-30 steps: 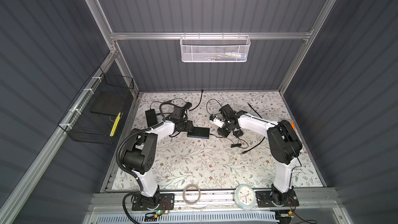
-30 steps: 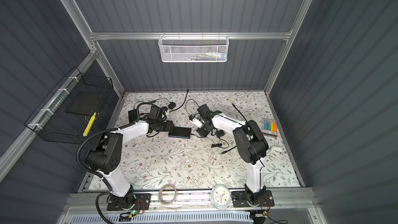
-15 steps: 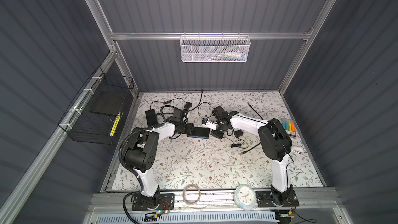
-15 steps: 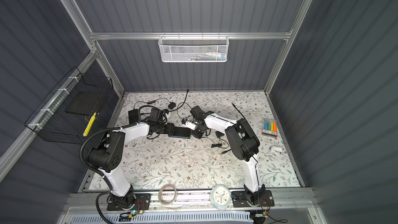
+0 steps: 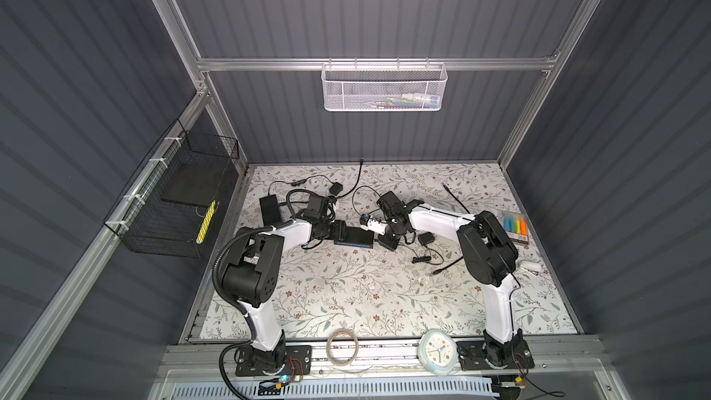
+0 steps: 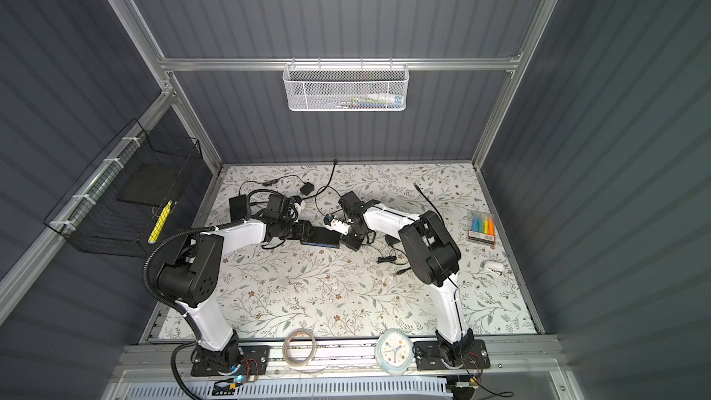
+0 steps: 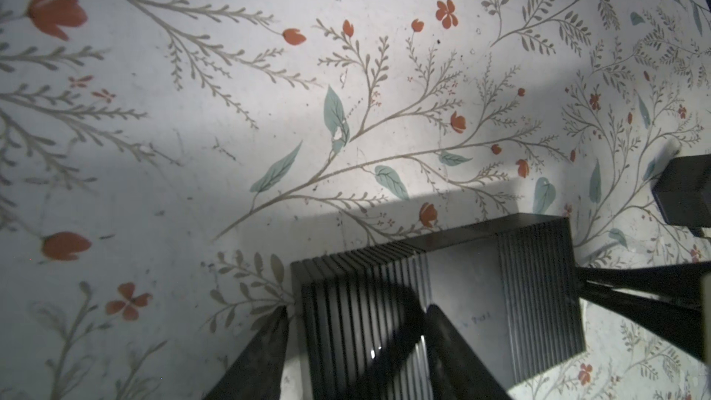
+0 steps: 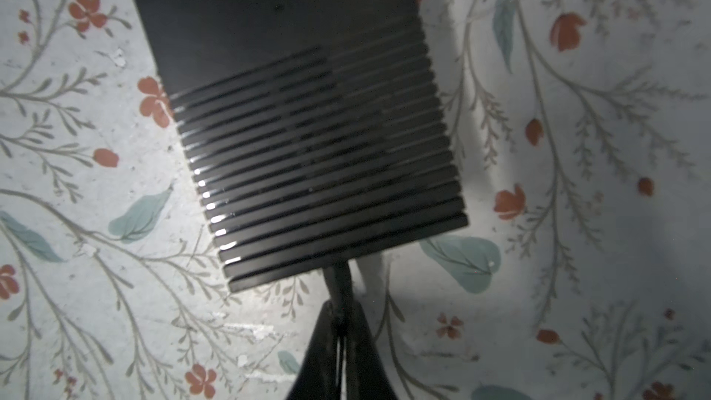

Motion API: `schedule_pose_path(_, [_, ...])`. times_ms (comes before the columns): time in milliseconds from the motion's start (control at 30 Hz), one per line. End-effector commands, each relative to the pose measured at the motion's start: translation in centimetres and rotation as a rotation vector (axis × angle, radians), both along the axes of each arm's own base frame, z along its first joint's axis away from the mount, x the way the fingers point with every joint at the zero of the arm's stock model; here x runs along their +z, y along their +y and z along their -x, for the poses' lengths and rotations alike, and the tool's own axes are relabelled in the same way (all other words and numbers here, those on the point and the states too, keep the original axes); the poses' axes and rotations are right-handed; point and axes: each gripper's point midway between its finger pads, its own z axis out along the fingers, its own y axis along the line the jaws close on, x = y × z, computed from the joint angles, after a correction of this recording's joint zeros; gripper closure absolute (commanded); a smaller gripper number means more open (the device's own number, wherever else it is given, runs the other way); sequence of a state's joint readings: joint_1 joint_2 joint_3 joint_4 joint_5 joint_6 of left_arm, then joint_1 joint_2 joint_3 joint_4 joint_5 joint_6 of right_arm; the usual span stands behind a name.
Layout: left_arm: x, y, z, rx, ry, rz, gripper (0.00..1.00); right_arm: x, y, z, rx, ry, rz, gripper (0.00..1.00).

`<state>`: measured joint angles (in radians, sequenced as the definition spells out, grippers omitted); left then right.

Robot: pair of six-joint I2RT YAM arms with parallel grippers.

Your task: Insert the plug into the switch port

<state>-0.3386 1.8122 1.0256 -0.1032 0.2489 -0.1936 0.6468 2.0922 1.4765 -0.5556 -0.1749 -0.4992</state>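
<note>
The switch [image 5: 354, 239] [image 6: 321, 241] is a flat black box with ribbed ends, lying on the floral table [image 5: 346, 294]. My left gripper [image 5: 340, 232] [image 7: 358, 309] is open astride its left end. One finger [image 7: 261, 355] stands beside the end face and the other [image 7: 461, 355] lies over the top [image 7: 461, 290]. My right gripper [image 5: 377, 241] [image 8: 340, 307] is shut on the thin black plug [image 8: 338, 282]. The plug's tip meets the switch's right end [image 8: 331, 171]. How deep it sits is hidden.
Black adapters [image 5: 269, 207] [image 5: 336, 188] [image 5: 426, 239] and loose cables [image 5: 423, 259] lie around the switch. A marker pack [image 5: 515, 227] sits at the right edge. A clock [image 5: 438, 352] and a tape roll [image 5: 342, 348] rest on the front rail. Baskets [image 5: 384, 86] [image 5: 177, 194] hang on the walls.
My right gripper has swung left to the switch's right end and its jaws have closed tighter. The left arm and the switch have barely moved.
</note>
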Motion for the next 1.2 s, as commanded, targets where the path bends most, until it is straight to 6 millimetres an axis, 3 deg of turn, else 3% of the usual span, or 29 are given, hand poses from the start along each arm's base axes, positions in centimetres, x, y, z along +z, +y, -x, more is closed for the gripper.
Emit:
schedule_pose_path(0, [-1.2,0.0,0.5,-0.02,0.033,0.003,0.43,0.3,1.1,-0.2,0.02,-0.011,-0.012,0.94])
schedule_pose_path(400, [-2.3,0.1,0.9,-0.005,0.056,0.006,0.46,1.6,2.2,-0.7,0.003,-0.045,-0.046,0.98])
schedule_pose_path(867, [-3.0,-1.8,1.9,-0.044,0.075,0.0,0.47,2.9,3.7,-1.4,-0.021,-0.07,-0.096,1.0])
schedule_pose_path(1167, [-3.7,-2.4,2.5,-0.023,0.097,0.012,0.48,3.2,5.4,-0.4,-0.024,-0.055,-0.125,1.0])
